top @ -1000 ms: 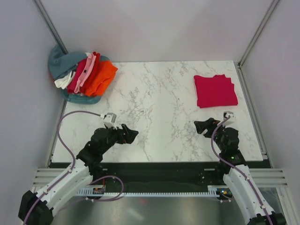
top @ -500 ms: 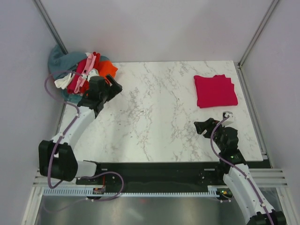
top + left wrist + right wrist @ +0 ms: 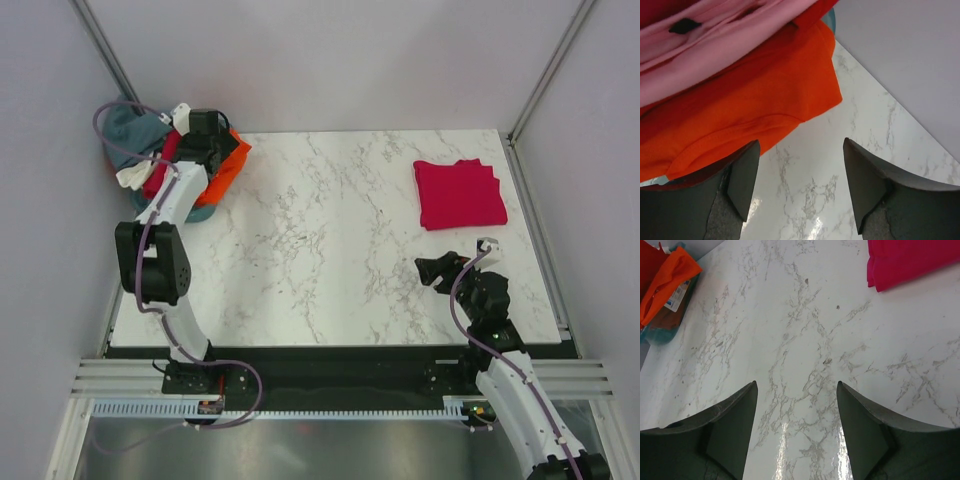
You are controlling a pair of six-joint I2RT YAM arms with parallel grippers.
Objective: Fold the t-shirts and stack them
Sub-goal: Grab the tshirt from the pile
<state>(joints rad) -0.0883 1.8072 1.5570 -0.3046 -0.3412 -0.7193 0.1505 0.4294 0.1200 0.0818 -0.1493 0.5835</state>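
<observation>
Pickup time: our left tool [image 3: 801,150] hangs open by the orange t-shirt [image 3: 750,100]; next we'd pinch its hem; our right tool [image 3: 796,390] sits open, empty.

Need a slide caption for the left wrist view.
Open left hand at the edge of the orange t-shirt, marble table beneath.

Bare desk [image 3: 810,165] shows between the spread jaws of the left gripper [image 3: 800,192]. The heaped orange t-shirt [image 3: 740,110] blocks the way ahead and left, and the wall [image 3: 900,45] closes off the right. Ahead of the right gripper [image 3: 797,432] the desk is free, with the folded crimson t-shirt [image 3: 910,260] lying far ahead-right.
</observation>
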